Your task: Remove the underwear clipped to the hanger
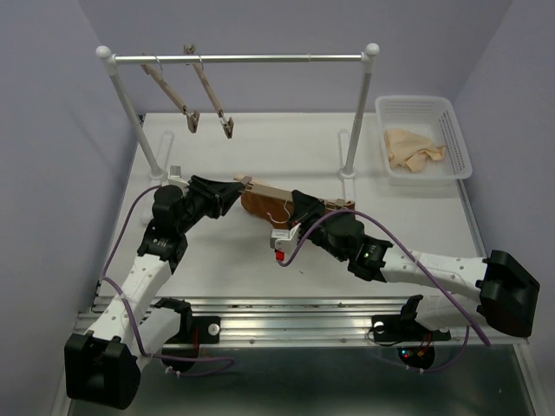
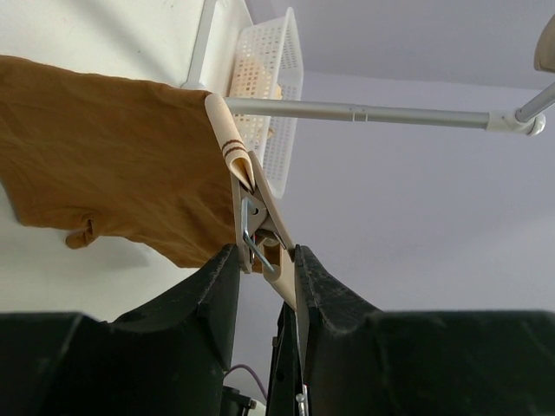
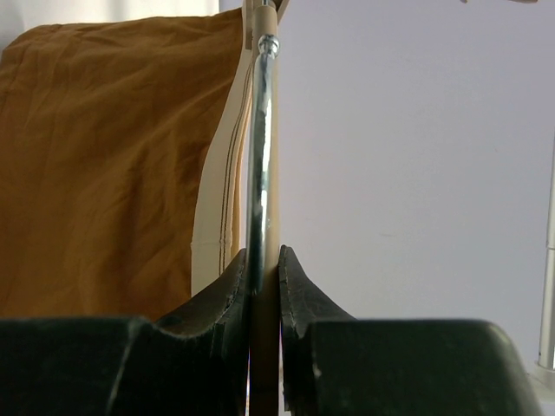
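The wooden hanger point(image 1: 273, 187) is held above the table's middle between both grippers. The rust-brown underwear point(image 1: 258, 206) hangs from it. In the left wrist view the underwear point(image 2: 113, 156) spreads to the left, and its pale waistband corner is pinched in the hanger's end clip point(image 2: 253, 217). My left gripper point(image 1: 234, 192) is shut on that clip, squeezing its handles point(image 2: 264, 260). My right gripper point(image 1: 297, 208) is shut on the hanger's bar and metal hook wire point(image 3: 262, 173). There its jaws point(image 3: 263, 264) grip the bar, with the underwear point(image 3: 113, 173) to the left.
A clothes rack with a metal rod point(image 1: 251, 59) stands at the back. Two empty wooden hangers point(image 1: 178, 95) point(image 1: 212, 91) hang on it. A white basket point(image 1: 453, 139) at the back right holds a pale beige cloth point(image 1: 414, 147).
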